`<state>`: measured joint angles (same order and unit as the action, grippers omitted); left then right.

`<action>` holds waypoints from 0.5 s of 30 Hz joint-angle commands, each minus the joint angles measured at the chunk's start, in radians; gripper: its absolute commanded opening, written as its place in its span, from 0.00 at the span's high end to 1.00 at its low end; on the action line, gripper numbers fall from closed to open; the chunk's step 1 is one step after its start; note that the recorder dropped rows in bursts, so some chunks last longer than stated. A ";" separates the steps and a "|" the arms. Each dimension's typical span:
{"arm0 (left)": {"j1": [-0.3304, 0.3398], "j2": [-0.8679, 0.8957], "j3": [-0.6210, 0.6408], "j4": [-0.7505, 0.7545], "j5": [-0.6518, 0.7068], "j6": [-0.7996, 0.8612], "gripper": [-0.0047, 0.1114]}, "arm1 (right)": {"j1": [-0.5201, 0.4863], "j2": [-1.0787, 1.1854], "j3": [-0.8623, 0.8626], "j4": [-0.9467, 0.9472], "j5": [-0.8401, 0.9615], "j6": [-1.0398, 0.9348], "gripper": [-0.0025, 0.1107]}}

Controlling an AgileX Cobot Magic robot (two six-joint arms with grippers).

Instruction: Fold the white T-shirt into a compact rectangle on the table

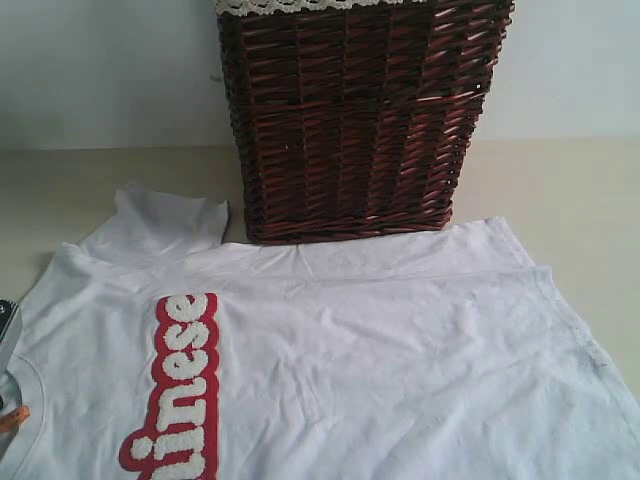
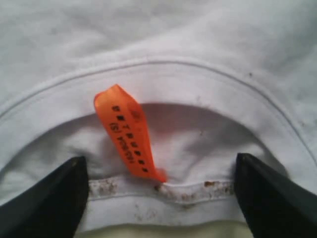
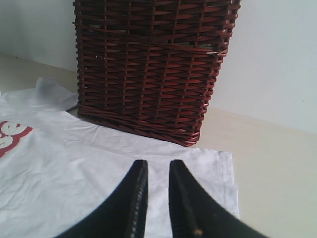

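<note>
White T-shirt flat on the bench, filling the lower half of the exterior view. Long way of the shirt: left to right, with the collar at the lower left and the bottom edge at the right. Red and white letters down the chest at lower left. One sleeve poking up at upper left.

Left gripper right at the collar, opened wide, one finger on each side of the back edge, holding nothing. Orange tag sticking up between the fingers. Cannot tell if the fingers touch the cloth yet.

Right gripper over the far end of the shirt, near the bottom edge, fingers almost pressed together with just a thin gap, nothing in between.

So, left nearer the neck, right nearer the hem. Probably a pinch on the collar first, with the shirt stretching away to the right.

Big dark basket at top middle, just beside the shirt's upper edge, maybe touching. Likely in the way of any fold going up the frame, so better to fold along the long way or toward the bottom.
</note>
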<state>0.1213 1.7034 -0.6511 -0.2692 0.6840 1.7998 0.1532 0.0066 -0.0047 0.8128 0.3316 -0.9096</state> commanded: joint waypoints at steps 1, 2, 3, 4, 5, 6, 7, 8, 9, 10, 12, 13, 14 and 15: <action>-0.003 0.027 0.008 0.001 -0.008 0.002 0.28 | 0.002 -0.007 0.005 -0.004 -0.001 -0.003 0.83; -0.003 0.027 0.008 -0.001 -0.010 0.002 0.28 | 0.002 -0.007 0.005 -0.004 -0.001 -0.003 0.83; -0.003 0.027 0.008 -0.004 -0.010 0.002 0.28 | 0.002 -0.007 0.005 -0.004 -0.001 -0.001 0.83; -0.003 0.027 0.008 -0.004 -0.008 0.002 0.28 | 0.002 -0.007 0.005 -0.004 -0.001 -0.001 0.83; -0.003 0.027 0.008 -0.004 -0.008 0.002 0.28 | 0.002 -0.007 0.005 -0.004 -0.001 -0.001 0.83; -0.003 0.025 0.008 -0.004 -0.008 0.002 0.28 | 0.002 -0.007 0.005 -0.004 -0.001 -0.001 0.83; -0.003 0.025 0.008 -0.004 -0.008 0.002 0.28 | 0.002 -0.007 0.005 -0.004 -0.001 -0.001 0.83; -0.003 0.025 0.008 -0.004 -0.008 0.002 0.28 | 0.002 -0.007 0.005 -0.004 -0.001 -0.001 0.83; -0.003 0.025 0.008 -0.004 -0.008 0.002 0.28 | 0.002 -0.007 0.005 -0.004 -0.001 -0.001 0.83; -0.003 0.025 0.008 -0.004 -0.008 0.002 0.28 | 0.002 -0.007 0.005 -0.004 -0.001 -0.003 0.83; -0.003 0.025 0.008 -0.004 -0.008 0.002 0.28 | 0.002 -0.007 0.005 -0.004 -0.001 -0.003 0.83; -0.003 0.025 0.008 -0.004 -0.008 0.002 0.28 | 0.002 -0.007 0.005 -0.004 -0.001 -0.003 0.83; -0.003 0.025 0.008 -0.009 -0.006 -0.001 0.28 | 0.002 -0.007 0.005 -0.004 -0.001 -0.003 0.83; -0.003 0.025 0.008 -0.014 0.001 -0.001 0.28 | 0.002 -0.007 0.005 -0.004 -0.001 -0.003 0.83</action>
<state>0.1213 1.7034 -0.6517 -0.2728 0.6860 1.8015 0.1532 0.0066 -0.0047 0.8128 0.3316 -0.9096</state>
